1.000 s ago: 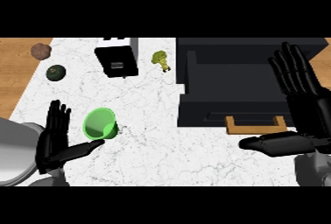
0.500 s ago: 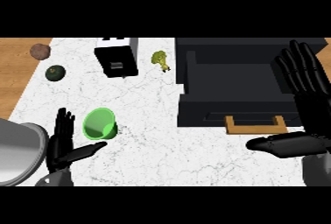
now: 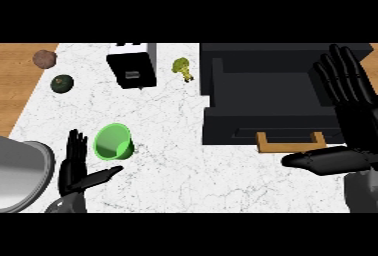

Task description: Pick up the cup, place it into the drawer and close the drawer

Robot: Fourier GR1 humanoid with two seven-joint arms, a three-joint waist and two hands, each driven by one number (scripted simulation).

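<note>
A green cup (image 3: 114,142) stands upright on the white marble counter (image 3: 177,165), its mouth up. My left hand (image 3: 76,171) is open just below and left of the cup, fingers up, thumb pointing toward it, not touching. The black drawer (image 3: 273,100) stands open at the right, with a tan handle (image 3: 289,142) on its front. My right hand (image 3: 351,115) is open over the drawer's right side, fingers straight and pointing away, its thumb lying below the handle.
A black toaster-like box (image 3: 133,67) stands at the back. A yellow-green vegetable (image 3: 182,69) lies beside it. A dark green round fruit (image 3: 62,83) and a brown one (image 3: 44,58) sit at the counter's left edge.
My left hand has shifted slightly right and toward the lower edge. The right hand has shifted slightly to the right. The cup has not moved.
</note>
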